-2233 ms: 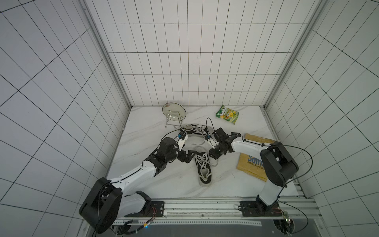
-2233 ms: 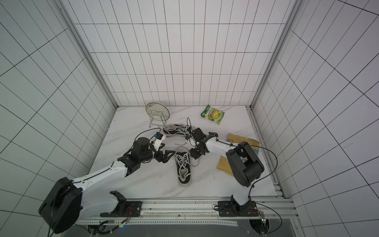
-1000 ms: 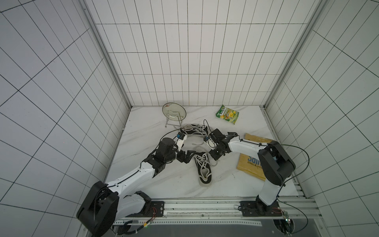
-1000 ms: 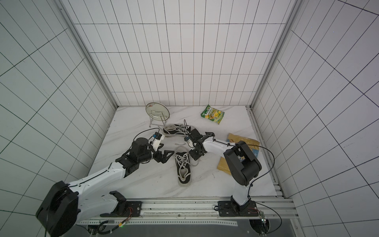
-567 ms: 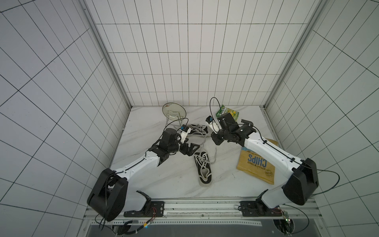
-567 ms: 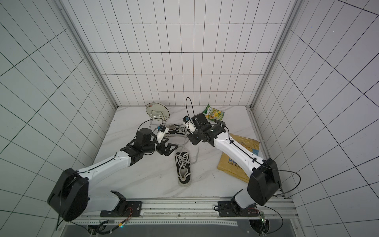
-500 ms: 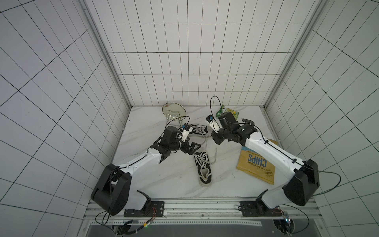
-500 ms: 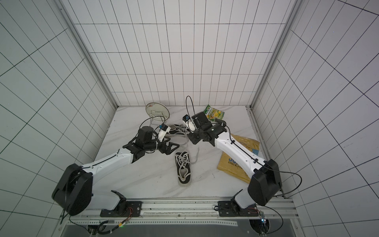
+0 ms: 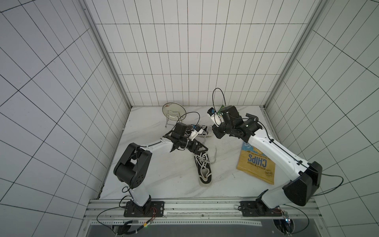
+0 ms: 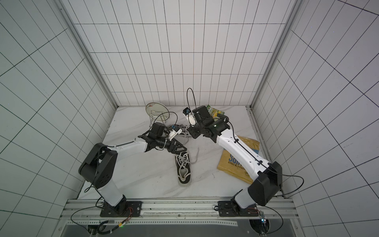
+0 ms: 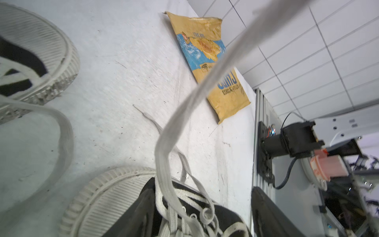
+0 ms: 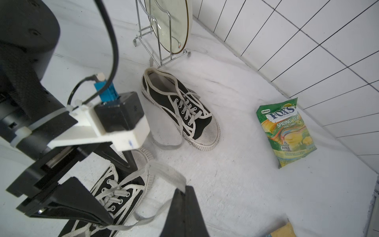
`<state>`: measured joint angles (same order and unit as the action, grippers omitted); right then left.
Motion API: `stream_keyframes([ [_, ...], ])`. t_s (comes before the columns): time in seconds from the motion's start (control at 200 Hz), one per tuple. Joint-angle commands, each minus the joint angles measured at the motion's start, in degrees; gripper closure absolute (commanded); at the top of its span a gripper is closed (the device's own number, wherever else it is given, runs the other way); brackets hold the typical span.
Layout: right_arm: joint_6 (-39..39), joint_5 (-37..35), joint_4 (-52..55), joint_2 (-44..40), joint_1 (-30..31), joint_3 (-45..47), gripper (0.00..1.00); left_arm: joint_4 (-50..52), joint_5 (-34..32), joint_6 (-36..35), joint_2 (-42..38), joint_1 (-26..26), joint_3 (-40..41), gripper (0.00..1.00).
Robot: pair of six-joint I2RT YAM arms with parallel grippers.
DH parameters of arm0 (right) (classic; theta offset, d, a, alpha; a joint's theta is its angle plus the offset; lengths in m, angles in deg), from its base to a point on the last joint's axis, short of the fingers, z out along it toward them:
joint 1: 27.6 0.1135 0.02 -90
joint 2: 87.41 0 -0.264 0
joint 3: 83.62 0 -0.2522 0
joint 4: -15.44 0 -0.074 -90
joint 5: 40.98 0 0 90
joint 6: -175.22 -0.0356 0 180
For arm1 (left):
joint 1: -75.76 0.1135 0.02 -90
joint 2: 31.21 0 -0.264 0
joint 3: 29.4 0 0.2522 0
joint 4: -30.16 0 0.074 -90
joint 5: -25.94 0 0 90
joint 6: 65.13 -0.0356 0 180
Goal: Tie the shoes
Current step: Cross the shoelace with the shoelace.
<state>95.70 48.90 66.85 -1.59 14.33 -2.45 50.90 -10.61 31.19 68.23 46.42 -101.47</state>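
1. My right gripper [image 12: 182,187] is clenched on the flat white lace [image 11: 184,106] of the near black canvas sneaker with a white rubber sole [image 9: 203,168]. I hold it high so the strand runs slackly up from the eyelets.
2. My left gripper [image 9: 198,148] is released, its jaws apart over the near sneaker's lacing at the toe end. I judge it is placed to steady the shoe or to take the crossing.
3. The slack lace end [image 9: 214,156] lies on the white marble table [image 9: 164,164] beside that shoe, not yet picked up.
4. The far black canvas sneaker [image 12: 180,110] lies by the wire plate rack [image 12: 162,51], seemingly untied.
5. A second ago both grippers sat low at the near sneaker. My right arm has since lifted toward the back wall, drawing the lace up, and my left gripper has shifted slightly toeward. Both sneakers have stayed put.
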Motion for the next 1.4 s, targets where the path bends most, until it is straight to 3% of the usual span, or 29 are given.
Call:
stream_keyframes([
  [0.0, -2.3, -2.7, 0.8, 0.4, -0.9, -2.5, 1.00, 2.3, 5.3, -1.5, 1.1, -0.3, -2.4, 0.42],
  [0.26, -6.5, -2.7, -0.3, 2.6, -3.6, -3.8, 1.00, 4.3, 7.2, -1.0, 2.4, 0.5, -3.9, 0.78],
  [0.43, -11.0, -1.0, -0.5, 4.8, -7.1, -2.5, 1.00, 0.8, 7.1, 4.1, 1.1, 3.1, -2.1, 1.00],
  [0.54, -15.4, 1.0, -0.8, 7.5, -9.5, -0.7, 0.99, -0.8, 4.6, 7.3, 0.3, 4.8, -0.6, 1.00],
  [0.645, -20.9, 3.9, -0.4, 10.8, -12.0, 1.6, 0.76, -2.2, 2.7, 9.1, -0.2, 6.0, 0.7, 1.00],
  [0.725, -24.1, 4.5, 0.1, 12.4, -13.2, 4.3, 0.51, -1.3, 1.7, 8.4, -0.1, 6.1, 0.6, 1.00],
  [0.87, -25.1, 3.0, 3.9, 13.1, -11.5, 8.5, 0.33, 0.9, 1.1, 6.9, 0.0, 6.1, 0.4, 1.00],
  [1.079, -27.7, 4.1, 4.0, 14.5, -6.1, 15.1, 0.32, 1.3, 1.1, 6.2, 0.0, 6.1, 1.2, 1.00],
  [1.394, -28.1, 3.3, 3.4, 22.0, -1.9, 13.8, 0.38, 1.6, 1.5, 6.0, -0.4, 5.8, 1.4, 1.00],
])
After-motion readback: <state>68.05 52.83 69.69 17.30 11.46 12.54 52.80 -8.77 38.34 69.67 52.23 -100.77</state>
